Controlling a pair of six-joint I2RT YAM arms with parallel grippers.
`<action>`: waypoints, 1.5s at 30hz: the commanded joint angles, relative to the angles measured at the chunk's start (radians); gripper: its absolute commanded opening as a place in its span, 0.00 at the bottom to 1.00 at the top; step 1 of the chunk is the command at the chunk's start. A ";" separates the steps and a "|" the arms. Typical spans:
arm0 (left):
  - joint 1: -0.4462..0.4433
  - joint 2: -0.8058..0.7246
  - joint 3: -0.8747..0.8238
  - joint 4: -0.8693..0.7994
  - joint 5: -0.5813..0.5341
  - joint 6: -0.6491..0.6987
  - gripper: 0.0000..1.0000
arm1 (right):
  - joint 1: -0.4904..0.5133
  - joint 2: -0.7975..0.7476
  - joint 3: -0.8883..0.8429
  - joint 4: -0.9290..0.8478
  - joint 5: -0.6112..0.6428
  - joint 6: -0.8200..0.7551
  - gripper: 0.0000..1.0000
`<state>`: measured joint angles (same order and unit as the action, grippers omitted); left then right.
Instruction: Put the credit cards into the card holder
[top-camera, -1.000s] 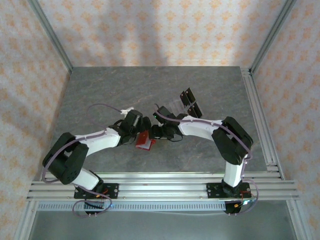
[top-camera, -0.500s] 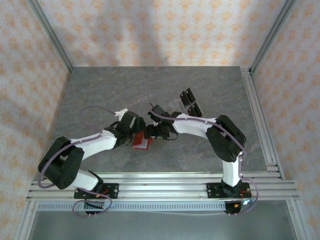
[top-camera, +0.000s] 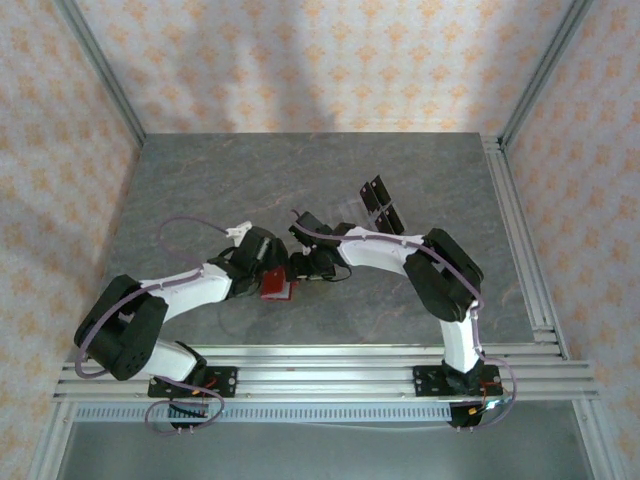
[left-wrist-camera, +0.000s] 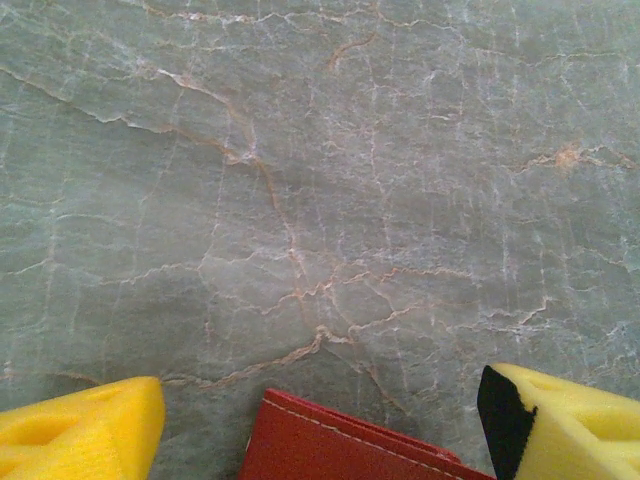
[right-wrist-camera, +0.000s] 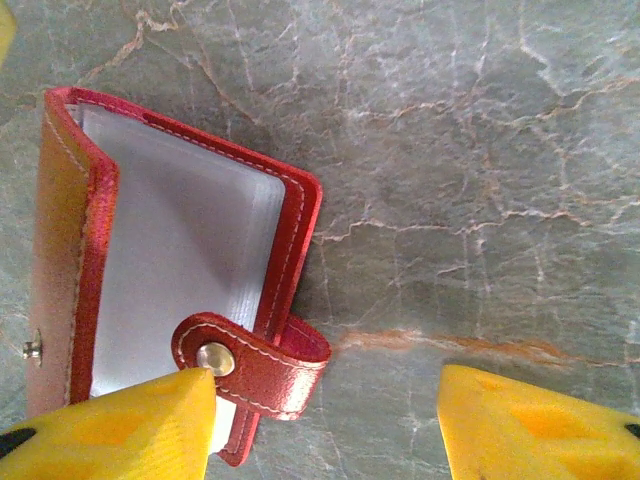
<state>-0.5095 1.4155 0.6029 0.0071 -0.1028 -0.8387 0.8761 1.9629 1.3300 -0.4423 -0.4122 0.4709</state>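
Right wrist view: red card holder lies open on the tabletop, right pincer wide, one finger against its strap. Beside it the left pincer gapes wide, holder edge between its fingers; cards lie apart.

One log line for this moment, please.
left gripper: open, card holder edge inside jaws | right gripper: open beside snap strap | credit cards: lying apart, far side

Both arms bend inward, elbows back toward the near edge, wrists nearly meeting above the table's middle.
The left gripper and right gripper point downward, close together; each one's yellow fingers stand well apart.
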 joint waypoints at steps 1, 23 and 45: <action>-0.020 -0.038 -0.020 -0.016 0.042 0.002 0.83 | 0.021 0.000 0.060 0.115 -0.012 0.007 0.60; 0.074 -0.410 -0.026 -0.427 -0.212 -0.048 0.89 | 0.036 0.041 0.123 0.044 0.022 0.057 0.60; 0.083 -0.470 -0.052 -0.448 -0.208 -0.055 0.89 | 0.060 0.167 0.292 -0.203 0.073 -0.025 0.58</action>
<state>-0.4358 0.9630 0.5636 -0.4129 -0.2710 -0.8749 0.9287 2.1029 1.5898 -0.5896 -0.3553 0.4694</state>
